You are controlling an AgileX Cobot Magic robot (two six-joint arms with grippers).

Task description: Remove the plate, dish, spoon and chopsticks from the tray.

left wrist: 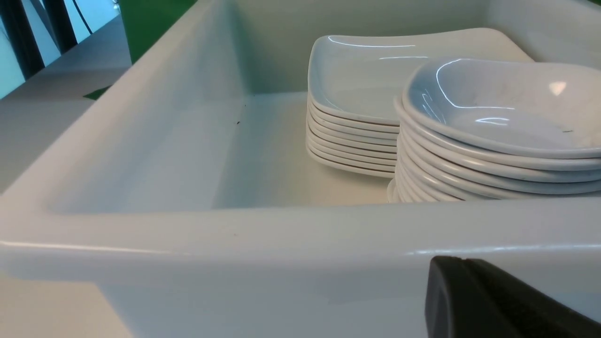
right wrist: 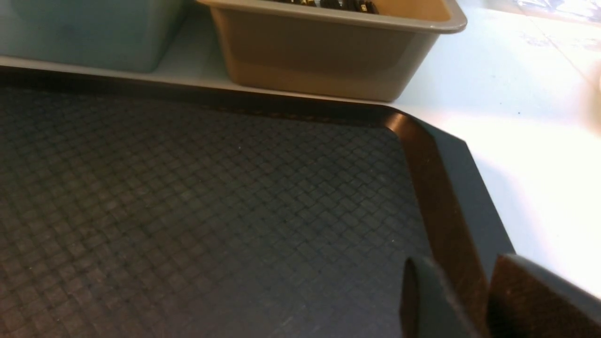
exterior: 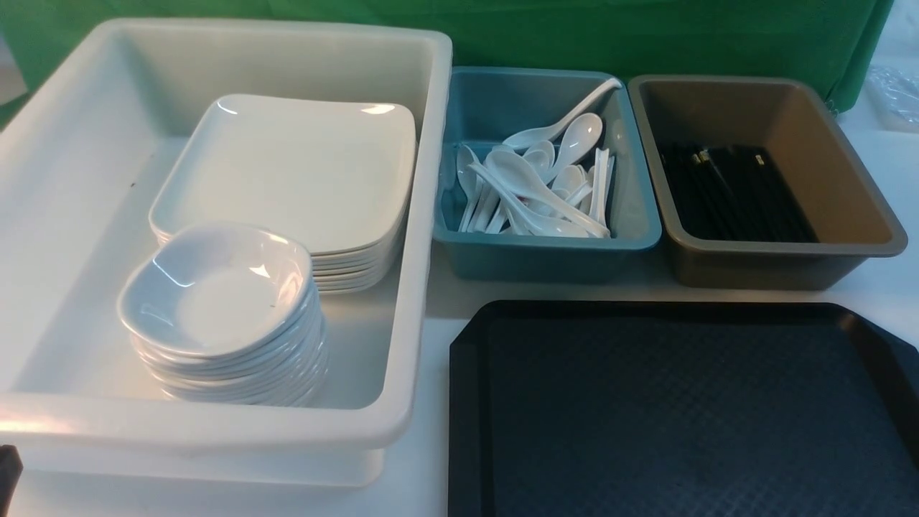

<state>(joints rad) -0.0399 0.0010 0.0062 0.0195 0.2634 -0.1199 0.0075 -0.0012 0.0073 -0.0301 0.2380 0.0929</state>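
The black tray [exterior: 682, 409] lies at the front right with nothing on it; its diamond-patterned floor [right wrist: 188, 197] is bare. A stack of white plates [exterior: 287, 172] and a stack of small dishes [exterior: 215, 287] stand in the white tub. Several white spoons [exterior: 546, 179] lie in the blue tub, and black chopsticks [exterior: 732, 190] in the brown tub. My left gripper [left wrist: 462, 260] is shut and empty, just outside the white tub's near wall. My right gripper [right wrist: 458, 263] hovers over the tray's right rim, jaws apart, holding nothing.
The big white tub [exterior: 423, 215] fills the left side. The blue tub [exterior: 546, 251] and the brown tub [exterior: 782, 266] stand side by side behind the tray. White tabletop [right wrist: 516, 141] runs to the tray's right. A green cloth hangs at the back.
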